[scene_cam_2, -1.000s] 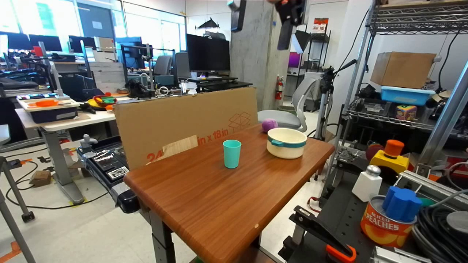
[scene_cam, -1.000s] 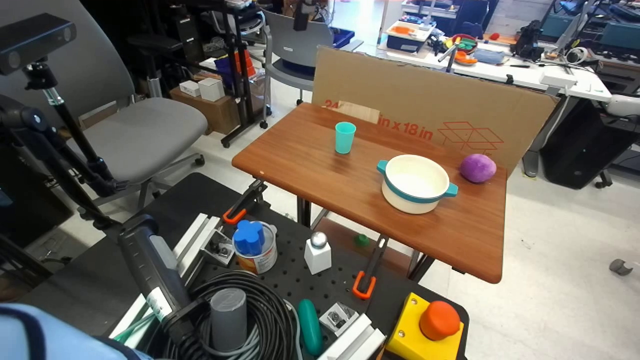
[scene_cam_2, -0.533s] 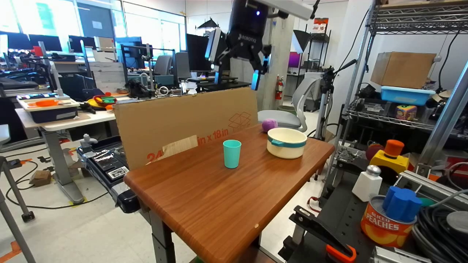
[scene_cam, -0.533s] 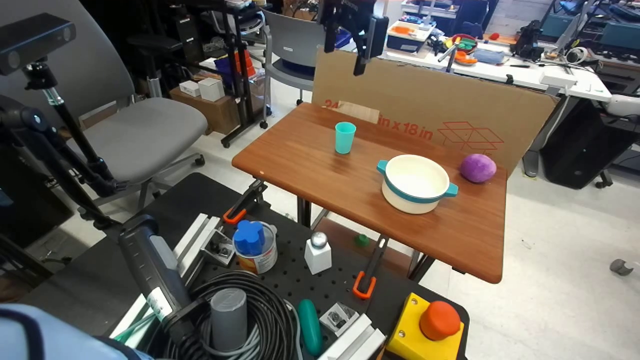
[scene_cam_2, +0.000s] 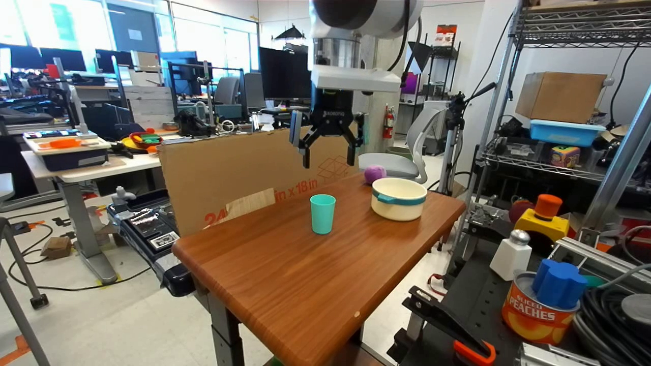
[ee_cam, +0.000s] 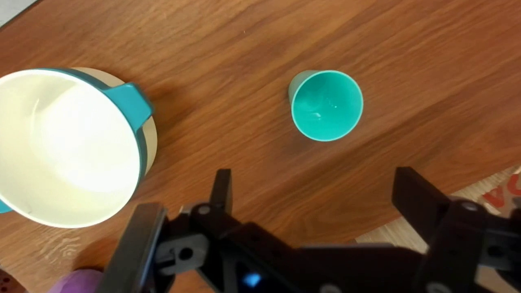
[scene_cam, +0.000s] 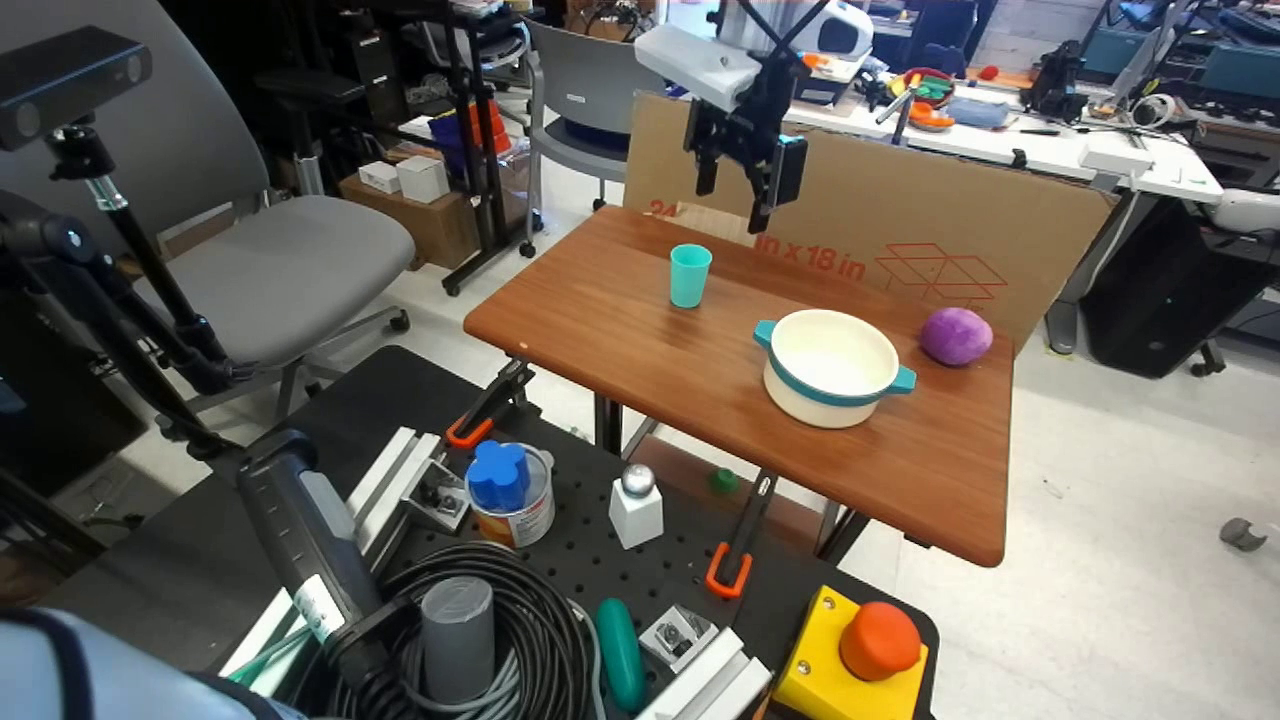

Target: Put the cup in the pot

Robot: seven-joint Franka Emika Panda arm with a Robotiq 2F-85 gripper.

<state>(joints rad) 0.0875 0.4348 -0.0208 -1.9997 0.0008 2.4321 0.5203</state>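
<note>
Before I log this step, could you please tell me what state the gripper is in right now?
Gripper: open, fingers spread apart, holding nothing; the cup is not between them.

In my wrist view, the left edge cuts off the pot [ee_cam: 69, 146], leaving a mere sliver of its far handle [ee_cam: 4, 207]. The purple ball [ee_cam: 79, 281] runs out at the bottom, partly behind my hand [ee_cam: 313, 175], itself blurred and cropped there. In both exterior views the top edge crops my arm [scene_cam_2: 335, 51], and the cup [scene_cam_2: 322, 215] hides its own floor. The markings on the little shelf box [scene_cam_2: 564, 156] are too small to read.
</note>
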